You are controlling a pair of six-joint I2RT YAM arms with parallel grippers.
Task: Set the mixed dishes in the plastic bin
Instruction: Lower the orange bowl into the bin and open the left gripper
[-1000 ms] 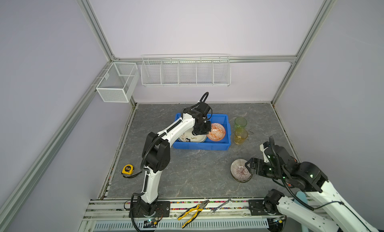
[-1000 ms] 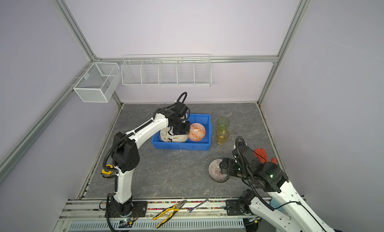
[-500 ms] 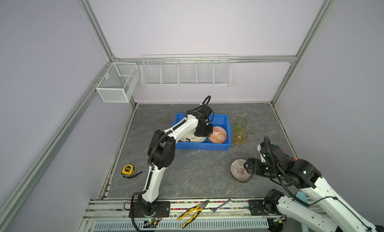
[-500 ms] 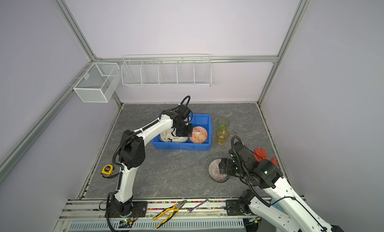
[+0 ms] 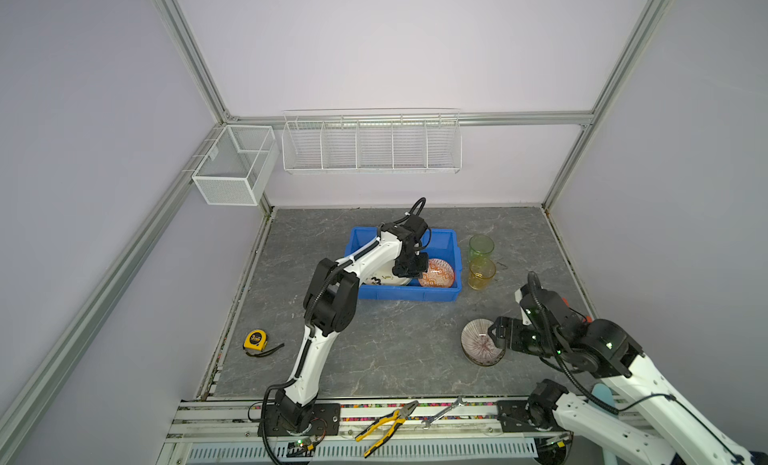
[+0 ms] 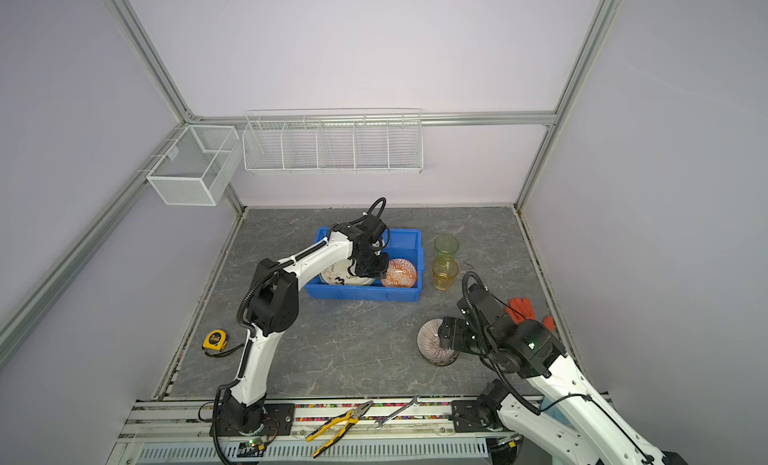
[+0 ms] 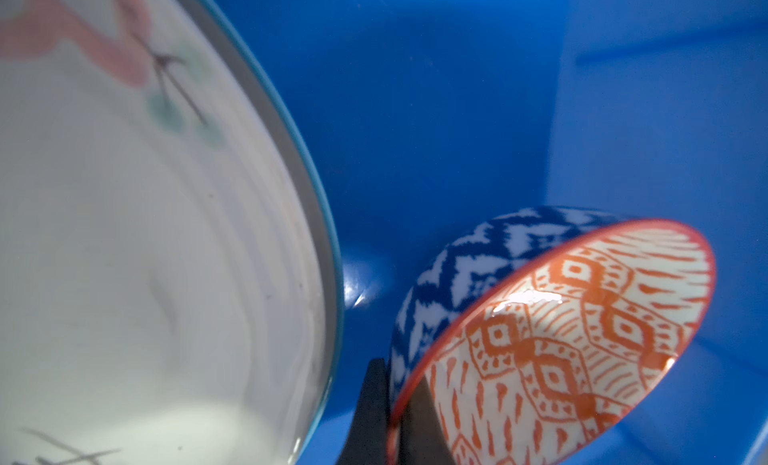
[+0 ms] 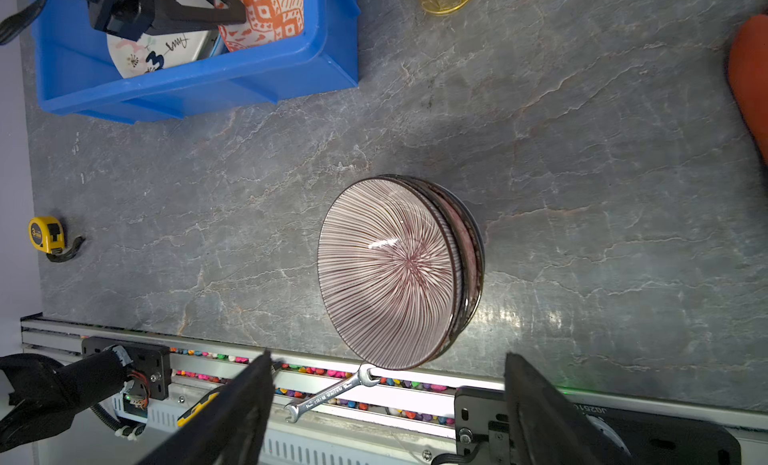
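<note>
Left claw (image 5: 414,268), mid-frame, pinches the tilted orange bowl's (image 5: 437,273) rim inside the plastic bin (image 5: 448,243); lay it flat beside the plate (image 5: 387,279) before letting go. Lower right, right claw (image 5: 495,340) stands spread by the striped bowl (image 5: 475,341).

Robot lab: aluminium-framed enclosure (image 5: 189,59)

Both top views: high over near edge, looking down toward far wall (image 5: 374,47), sharing whole table (image 5: 374,350).
Left wrist: very close inside blue bin (image 7: 457,109), fairly clear, looking down at plate, orange bowl and bin floor.
Right wrist: above striped bowl (image 8: 390,271), bin also in frame.
</note>
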